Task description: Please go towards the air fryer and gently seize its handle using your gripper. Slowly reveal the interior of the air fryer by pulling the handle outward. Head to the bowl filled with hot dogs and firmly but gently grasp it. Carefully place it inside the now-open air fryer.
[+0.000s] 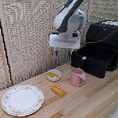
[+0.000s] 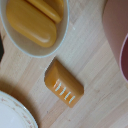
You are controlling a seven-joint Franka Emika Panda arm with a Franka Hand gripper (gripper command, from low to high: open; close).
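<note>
The black air fryer stands at the exterior view's right, its drawer pulled out toward the table's middle. I cannot pick out the handle against the black drawer front. The white bowl with orange-yellow hot dogs sits on the table left of the drawer. The wrist view shows the bowl and hot dogs close below the camera. My gripper hangs open above the bowl, well clear of it, with nothing between its blue-tipped fingers.
A pink mug stands between the bowl and the drawer, also seen as the mug in the wrist view. An orange-yellow block lies in front of the bowl. A large patterned plate sits near the front left. Woven screens stand behind.
</note>
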